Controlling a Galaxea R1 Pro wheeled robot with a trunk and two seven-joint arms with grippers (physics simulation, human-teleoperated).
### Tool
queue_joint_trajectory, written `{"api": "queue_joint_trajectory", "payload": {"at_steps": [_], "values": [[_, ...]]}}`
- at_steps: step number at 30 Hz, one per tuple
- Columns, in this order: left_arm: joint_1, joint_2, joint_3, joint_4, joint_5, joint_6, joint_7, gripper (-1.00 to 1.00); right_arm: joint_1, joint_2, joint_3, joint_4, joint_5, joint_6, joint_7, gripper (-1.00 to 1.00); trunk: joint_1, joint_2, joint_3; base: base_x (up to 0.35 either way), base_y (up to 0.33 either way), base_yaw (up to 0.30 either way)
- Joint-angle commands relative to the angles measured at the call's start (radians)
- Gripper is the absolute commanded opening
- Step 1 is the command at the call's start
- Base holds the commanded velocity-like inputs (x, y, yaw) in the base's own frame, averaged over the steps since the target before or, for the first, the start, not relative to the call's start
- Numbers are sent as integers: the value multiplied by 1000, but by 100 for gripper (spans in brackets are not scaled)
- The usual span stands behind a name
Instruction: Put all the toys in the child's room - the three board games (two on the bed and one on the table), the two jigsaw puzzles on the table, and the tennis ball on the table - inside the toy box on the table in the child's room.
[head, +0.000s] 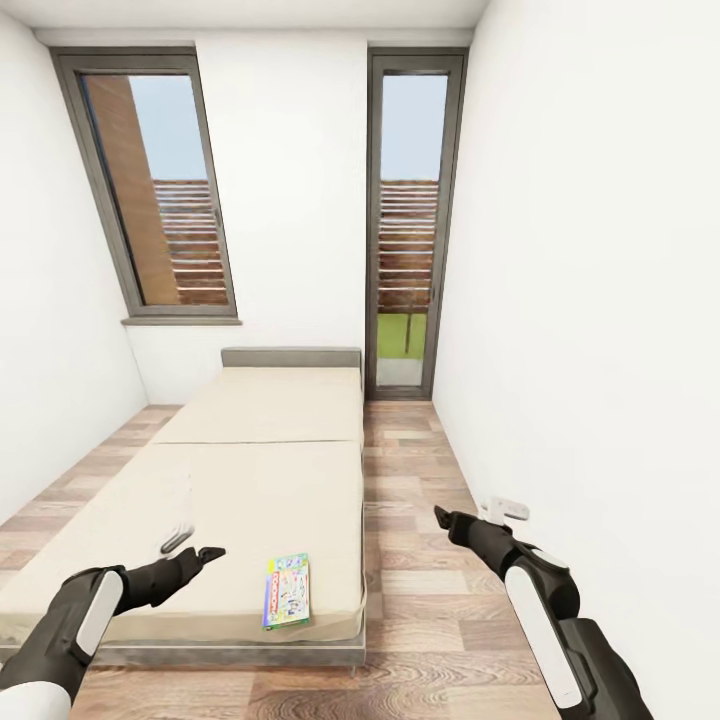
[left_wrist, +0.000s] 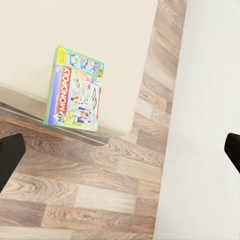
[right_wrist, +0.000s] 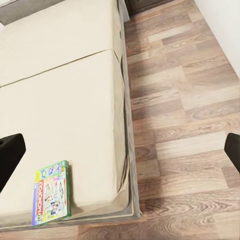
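- The black fingers of the left gripper are spread wide with nothing between them, above the near end of the beige low bed.
- The black fingers of the right gripper are likewise held wide and empty, over the wood-plank floor beside the bed.
- A green, flat, rectangular Monopoly board game box is seen lying flat on the bed, close to its near edge, between the two grippers and touched by neither.
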Motion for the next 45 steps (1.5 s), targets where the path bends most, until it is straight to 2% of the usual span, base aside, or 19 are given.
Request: {"api": "queue_joint_trajectory", "payload": {"at_steps": [1, 5, 12, 22, 30, 45], "values": [[-1, 4, 3, 0, 1, 7, -4, 100, -1, 0, 1, -2, -11, 3, -9, 100, 4, -9, -5, 0, 0, 0], [-1, 22, 4, 2, 3, 12, -11, 100, -1, 3, 2, -5, -15, 5, -9, 100, 20, -37, -18, 0, 0, 0], [-2, 27, 5, 3, 4, 17, -38, 100, -1, 5, 3, -7, -15, 6, -9, 100, 46, -86, -40, 0, 0, 0], [-18, 56, 5, 4, 4, 62, -106, 100, 1, 3, -5, -35, -15, 27, -9, 100, 85, -156, -71, 0, 0, 0], [-21, 60, 5, 5, 3, 69, -141, 100, 1, 4, -1, -36, -15, 30, -9, 100, 115, -212, -96, 0, 0, 0], [-22, 58, 5, 11, 1, 64, -140, 100, 1, 2, 4, -44, -15, 35, -9, 100, 173, -317, -143, 0, 0, 0]]}}
